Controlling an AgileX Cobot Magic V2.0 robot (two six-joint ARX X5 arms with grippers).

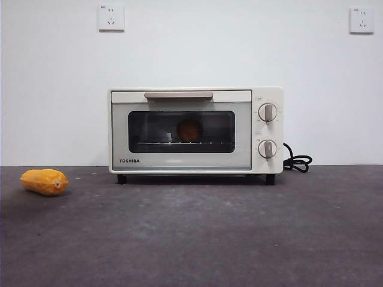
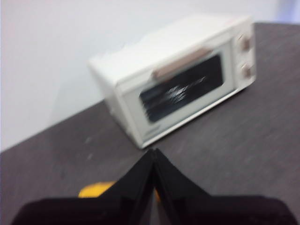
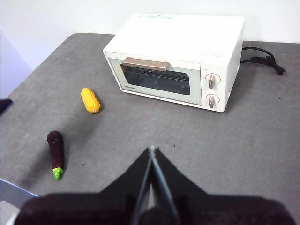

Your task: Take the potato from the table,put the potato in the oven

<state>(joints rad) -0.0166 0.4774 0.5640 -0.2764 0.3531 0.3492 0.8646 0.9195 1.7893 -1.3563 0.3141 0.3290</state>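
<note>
The oven (image 1: 195,130) is cream-white with a beige handle (image 1: 178,95), a dark glass window and a black cord (image 1: 297,161). Behind the glass the potato (image 1: 190,130) glows orange-brown. A yellow-orange vegetable (image 1: 44,181) and a purple, green-tipped eggplant (image 3: 56,147) lie on the dark grey, rough surface (image 1: 191,239).

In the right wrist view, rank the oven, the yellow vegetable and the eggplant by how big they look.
1. The oven, by far the largest.
2. The eggplant, but it lies nearer the camera.
3. The yellow vegetable, clearly smaller-looking.

Each end effector (image 3: 152,151) – 2 black tapered jaws.
</note>
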